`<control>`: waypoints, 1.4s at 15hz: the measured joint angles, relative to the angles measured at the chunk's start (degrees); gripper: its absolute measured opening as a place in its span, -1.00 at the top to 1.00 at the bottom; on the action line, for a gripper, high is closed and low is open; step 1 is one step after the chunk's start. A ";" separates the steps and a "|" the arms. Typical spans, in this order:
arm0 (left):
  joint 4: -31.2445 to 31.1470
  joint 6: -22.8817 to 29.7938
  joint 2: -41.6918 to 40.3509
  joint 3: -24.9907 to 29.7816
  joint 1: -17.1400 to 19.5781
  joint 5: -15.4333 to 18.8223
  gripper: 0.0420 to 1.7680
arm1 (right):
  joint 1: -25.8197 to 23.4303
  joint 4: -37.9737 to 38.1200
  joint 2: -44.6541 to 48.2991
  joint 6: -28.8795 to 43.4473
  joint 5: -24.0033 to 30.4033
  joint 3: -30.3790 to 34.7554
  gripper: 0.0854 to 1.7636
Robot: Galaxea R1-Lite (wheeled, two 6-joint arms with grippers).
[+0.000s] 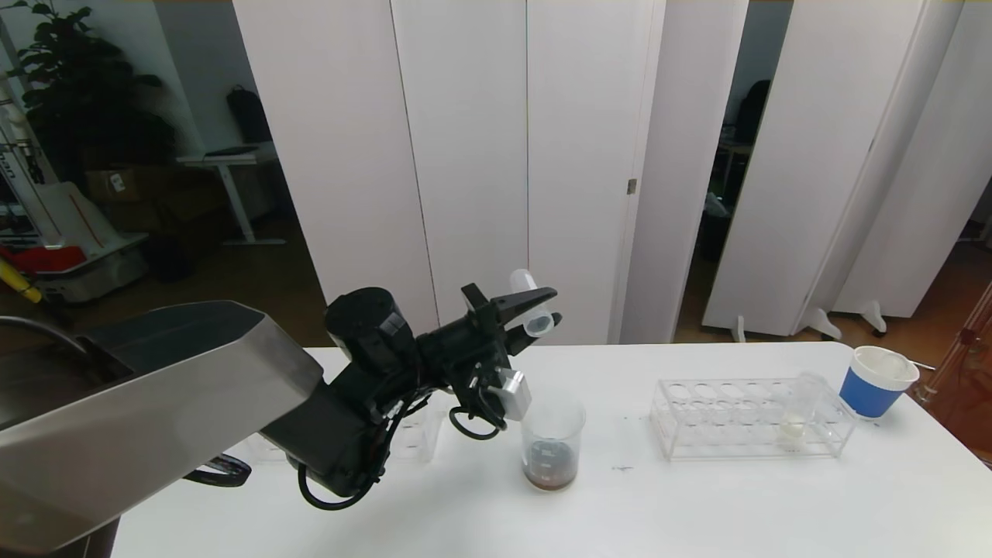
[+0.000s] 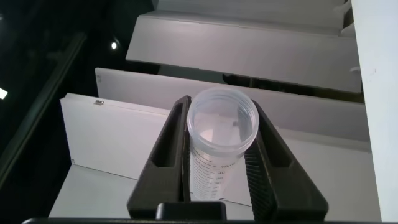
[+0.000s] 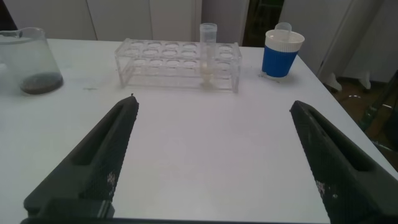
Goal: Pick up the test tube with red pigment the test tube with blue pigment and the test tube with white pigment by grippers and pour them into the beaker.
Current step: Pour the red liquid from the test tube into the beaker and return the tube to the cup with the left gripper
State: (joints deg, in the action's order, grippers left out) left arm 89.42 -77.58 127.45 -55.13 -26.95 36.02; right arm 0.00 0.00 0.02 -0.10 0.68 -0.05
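Left gripper (image 1: 535, 310) raised above the beaker (image 1: 552, 448), fingers clamped on an emptied clear tube (image 1: 532, 302), mouth tilted down. The beaker, mid-counter, holds dark liquid. The test tube with white pigment (image 1: 798, 411) stands in the rack (image 1: 748, 418) toward the counter's right edge, just beside a paper cup (image 1: 876, 381). Judged light, stiff, smooth-walled and slippery; best taken on the upper wall below the threaded rim. Right gripper (image 3: 214, 162) low over the counter's near side, fingers wide, holding nothing.
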 joint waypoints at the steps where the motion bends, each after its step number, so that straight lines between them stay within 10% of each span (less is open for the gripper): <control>1: -0.28 1.73 -0.80 0.00 0.02 -0.88 0.37 | 0.00 0.00 0.00 -0.01 0.00 0.00 -0.98; 5: -4.41 7.11 -3.64 0.55 -0.44 -17.44 0.37 | 0.00 0.00 0.00 0.02 0.02 0.00 -0.98; 10: -15.66 18.93 -9.18 0.41 -1.93 -27.67 0.37 | 0.00 0.00 0.00 0.00 -0.02 0.00 -0.98; 14: -25.64 29.84 -14.08 -0.71 -4.08 -44.67 0.37 | 0.00 0.00 0.00 -0.01 0.00 0.00 -0.98; 21: -47.42 53.00 -23.76 -2.69 -6.64 -56.03 0.37 | 0.00 0.00 0.00 0.00 0.00 0.00 -0.98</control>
State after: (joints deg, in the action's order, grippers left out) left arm 42.00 -24.58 103.69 -57.82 -33.60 -20.00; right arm 0.00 0.00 0.02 -0.10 0.68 -0.05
